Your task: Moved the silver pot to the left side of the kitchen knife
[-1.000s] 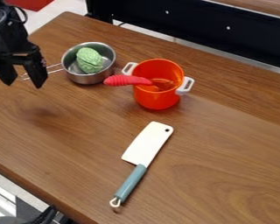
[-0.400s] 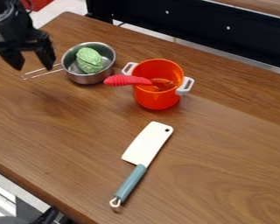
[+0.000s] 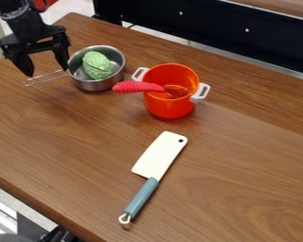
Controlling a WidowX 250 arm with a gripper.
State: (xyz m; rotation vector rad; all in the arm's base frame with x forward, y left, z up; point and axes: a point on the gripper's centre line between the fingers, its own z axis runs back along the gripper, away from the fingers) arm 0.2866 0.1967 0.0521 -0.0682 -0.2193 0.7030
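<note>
Silver pot (image 3: pixel 96 85) sits upright, just beside the spread claw (image 3: pixel 48 72).

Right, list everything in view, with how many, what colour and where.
Pot: one, silver with a wire handle, left of the orange pot
Cabbage-like item: one, green, inside the silver pot
Second pot: one, orange with white handles, above the knife in the view
Utensil: one, red handle, leaning over the orange pot's rim
Kitchen knife: one, white blade and teal handle, flat near the middle
Table: one, brown wood, under it all
Panel: one, black, behind the table
Robot arm: one, black, upper left
Gripper: one, black, fingers apart, at the silver pot's handle side
</note>
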